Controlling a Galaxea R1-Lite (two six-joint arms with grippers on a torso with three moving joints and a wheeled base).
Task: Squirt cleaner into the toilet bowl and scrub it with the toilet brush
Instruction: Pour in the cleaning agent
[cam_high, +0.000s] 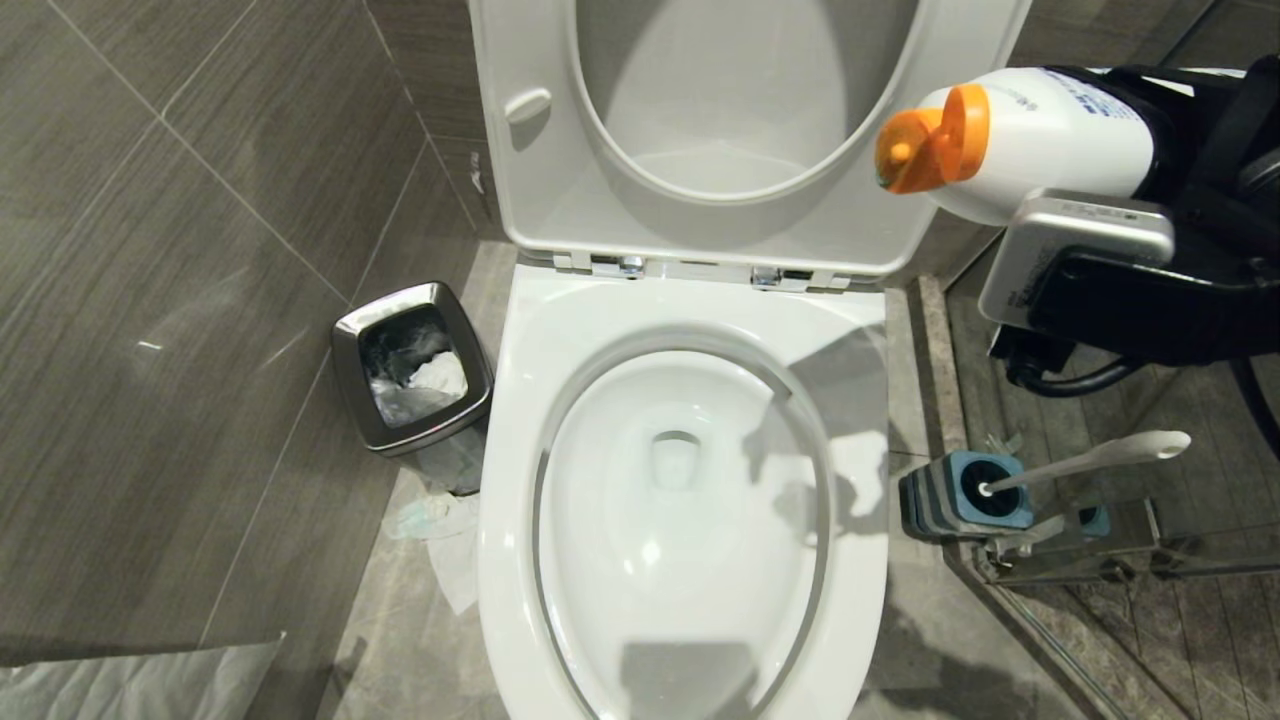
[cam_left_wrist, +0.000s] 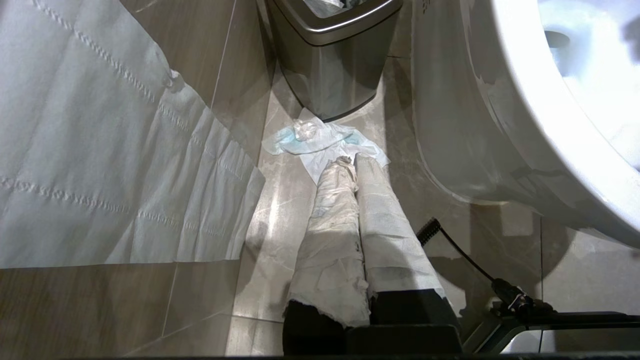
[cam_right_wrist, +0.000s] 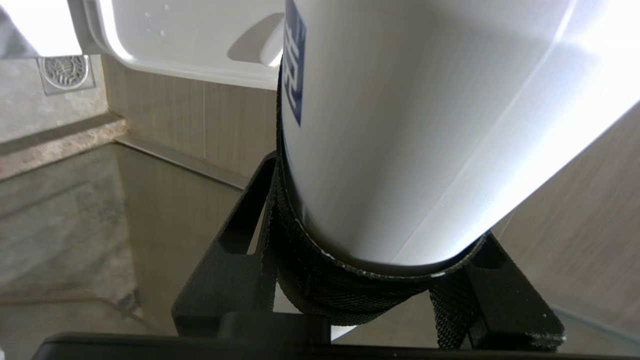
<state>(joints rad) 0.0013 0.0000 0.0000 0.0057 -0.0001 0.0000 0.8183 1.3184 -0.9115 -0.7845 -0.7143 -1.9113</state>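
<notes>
Grey-tiled bathroom, toilet bowl (cam_high: 690, 500) open, seat up. Right gripper (cam_right_wrist: 380, 280) clamped on cleaner bottle (cam_high: 1040, 135), lying level, orange nozzle (cam_high: 930, 140) toward the bowl, likely lining up to squirt. Toilet brush (cam_high: 1090, 460) in holder. Left gripper (cam_left_wrist: 360, 220) shut, parked near floor.

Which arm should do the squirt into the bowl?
Right. The right gripper already holds the cleaner, nozzle aimed toward the toilet bowl. The left gripper hangs shut, low beside it, by the steel bin.
</notes>
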